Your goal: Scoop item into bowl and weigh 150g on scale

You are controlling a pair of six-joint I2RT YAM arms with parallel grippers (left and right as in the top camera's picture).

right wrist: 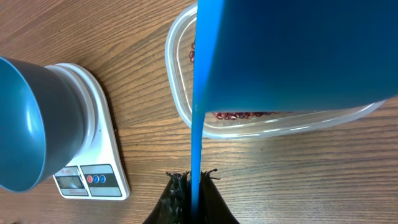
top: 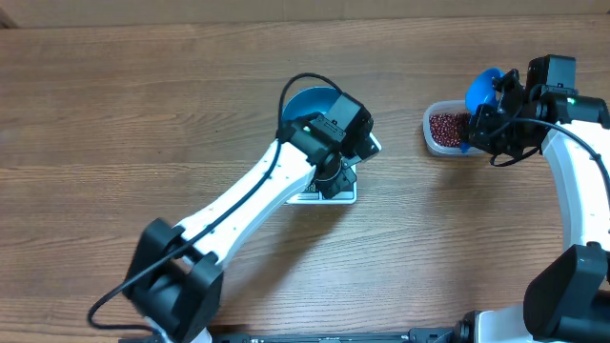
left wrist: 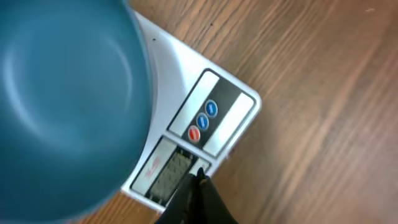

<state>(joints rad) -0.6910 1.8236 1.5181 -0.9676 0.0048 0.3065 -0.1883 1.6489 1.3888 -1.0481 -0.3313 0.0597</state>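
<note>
Nearest in the left wrist view, the left claw [left wrist: 199,182] is clenched on nothing, its dark tips pinched into one point. That point sits at the front edge of the scale [left wrist: 217,118], right beside the display [left wrist: 171,177]. A closed tip makes a handy poker, so this looks like a move to switch the scale on or zero it. Whether the tip actually touches the scale is hard to tell from this angle. The three round buttons [left wrist: 203,120] lie a little further back on the dark panel. Whether the display shows any figures cannot be made out.

Beyond them the bowl [left wrist: 62,106] stands on the scale's platform. It is deep blue and glossy inside, wider than the scale, and its rim hangs over the platform's edge. The part of its inside that shows holds no beans, so scooping appears not yet begun.

The right claw [right wrist: 191,186] grips the scoop [right wrist: 292,50] by its thin blue handle, seen edge-on between the fingers. It holds the scoop's cup above the tub [right wrist: 180,106], presumably ready to dip in.

The beans [right wrist: 239,115] lie in that clear tub, a loose grainy layer of tiny dark red-brown pieces. From overhead the tub rests on the bench [top: 143,114], well apart from the scale, toward the right arm's side.
</note>
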